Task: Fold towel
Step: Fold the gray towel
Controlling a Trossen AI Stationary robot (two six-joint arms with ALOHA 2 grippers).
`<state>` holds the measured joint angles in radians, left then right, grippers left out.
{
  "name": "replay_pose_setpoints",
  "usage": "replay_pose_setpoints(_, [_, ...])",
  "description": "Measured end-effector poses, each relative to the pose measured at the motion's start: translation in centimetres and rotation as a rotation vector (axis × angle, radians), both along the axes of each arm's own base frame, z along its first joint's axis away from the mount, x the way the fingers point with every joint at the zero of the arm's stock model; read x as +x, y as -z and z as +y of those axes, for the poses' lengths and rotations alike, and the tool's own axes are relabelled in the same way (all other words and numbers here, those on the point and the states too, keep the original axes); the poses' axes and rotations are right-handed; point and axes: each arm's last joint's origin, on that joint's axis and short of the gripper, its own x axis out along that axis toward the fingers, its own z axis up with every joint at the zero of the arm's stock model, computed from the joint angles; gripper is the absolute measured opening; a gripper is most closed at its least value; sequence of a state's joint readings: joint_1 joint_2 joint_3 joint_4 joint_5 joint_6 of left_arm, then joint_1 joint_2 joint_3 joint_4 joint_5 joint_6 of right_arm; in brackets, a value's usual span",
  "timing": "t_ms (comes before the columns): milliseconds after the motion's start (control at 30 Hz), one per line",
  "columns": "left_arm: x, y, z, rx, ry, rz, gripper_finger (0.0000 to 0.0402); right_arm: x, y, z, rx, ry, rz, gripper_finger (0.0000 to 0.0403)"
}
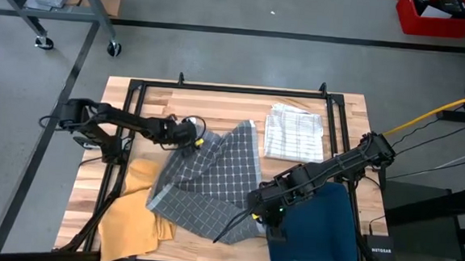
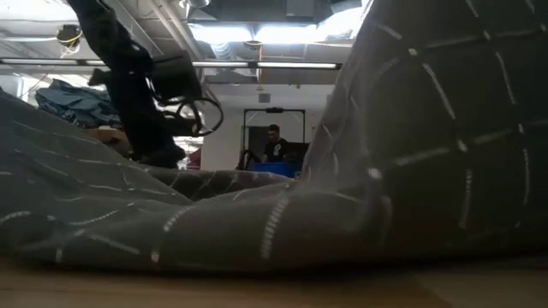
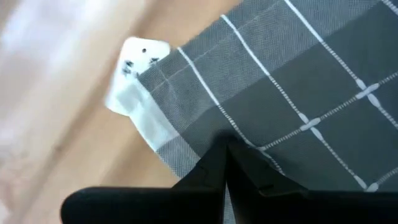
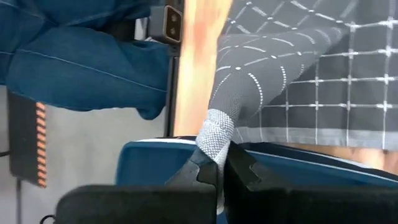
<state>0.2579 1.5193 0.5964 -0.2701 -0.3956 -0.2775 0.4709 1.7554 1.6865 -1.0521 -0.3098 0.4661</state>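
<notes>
Grey checked towel (image 2: 360, 171), mid-table: we hold two corners, left gripper (image 1: 193, 138) and right gripper (image 1: 261, 213) both clenched on it. Fold apparently begun; next, we'd say, bring the edges together.

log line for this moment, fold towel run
task: fold towel | left gripper: shut on grey checked towel edge | right gripper: shut on its corner | state: fold not done

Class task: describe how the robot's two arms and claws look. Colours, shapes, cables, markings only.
Both arms are dark, slim and jointed. The left claw carries a small yellow mark; a small green light glows beside the right claw. Black cables trail from the left arm's base. The wrist views show matte black, angular fingers.
</notes>
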Motion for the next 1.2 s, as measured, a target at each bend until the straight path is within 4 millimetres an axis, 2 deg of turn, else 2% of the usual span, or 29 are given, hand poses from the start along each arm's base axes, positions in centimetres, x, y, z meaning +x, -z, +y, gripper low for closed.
replay_pose_setpoints(367, [-2.0,0.7,7.3,0.079,-0.279,-0.058,0.0001,0.0,-0.1,0.1,0.022,-0.01,-0.001,0.0005])
replay_pose_setpoints(567, [-3.6,1.1,10.7,0.117,-0.414,-0.107,0.0001,0.2,0.0,-0.2,-0.078,0.041,-0.043,0.0005])
replay_pose_setpoints(667, [-4.6,1.0,11.7,0.125,-0.453,-0.101,0.0001,0.3,0.1,-0.4,-0.143,0.078,-0.077,0.0005])
replay_pose_setpoints(767, [-5.1,0.7,12.0,0.099,-0.464,-0.112,0.0001,0.4,0.1,-0.5,-0.175,0.095,-0.093,0.0005])
replay_pose_setpoints(900, [-5.4,-0.4,11.6,0.05,-0.432,-0.176,0.0001,0.3,0.1,-0.4,-0.134,0.073,-0.072,0.0005])
replay_pose_setpoints(1067, [-5.2,-3.6,10.9,-0.031,-0.312,-0.387,0.0001,0.2,0.0,-0.2,-0.079,0.044,-0.045,0.0005])
replay_pose_setpoints(1200, [-5.9,-5.5,9.1,-0.238,-0.218,-0.507,0.0001,0.2,0.0,-0.2,-0.07,0.039,-0.04,0.0005])
